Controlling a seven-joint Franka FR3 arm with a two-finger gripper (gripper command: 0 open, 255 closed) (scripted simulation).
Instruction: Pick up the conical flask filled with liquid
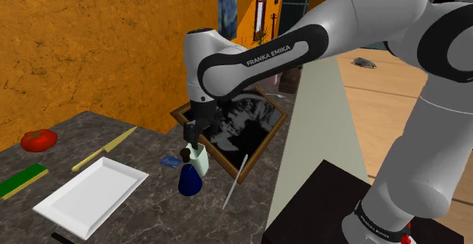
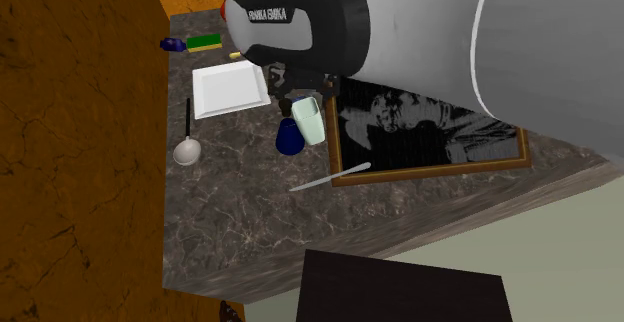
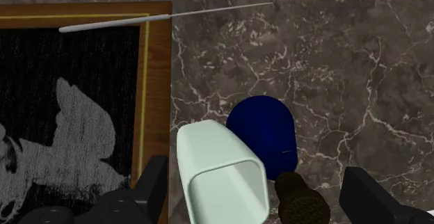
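Observation:
A dark blue conical flask (image 1: 189, 182) (image 2: 289, 140) (image 3: 268, 136) stands on the dark marble table (image 1: 151, 220) beside a framed picture. A brown stopper (image 3: 300, 200) shows at its near side. A pale greenish square-mouthed cup (image 1: 198, 159) (image 2: 310, 122) (image 3: 219, 170) sits right against it. My black gripper (image 1: 193, 140) (image 2: 300, 95) (image 3: 261, 195) hangs just above both, open. In the wrist view the cup and the stopper lie between the two spread fingers (image 3: 149, 188), and neither finger clasps them.
The framed black-and-white picture (image 1: 242, 125) lies at the table's corner, with a thin white rod (image 1: 236, 180) across its edge. A white tray (image 1: 91, 193), yellow knife (image 1: 106, 148), tomato (image 1: 38, 139), green sponge (image 1: 23, 179) and ladle (image 2: 187, 140) lie further along. An orange wall runs behind.

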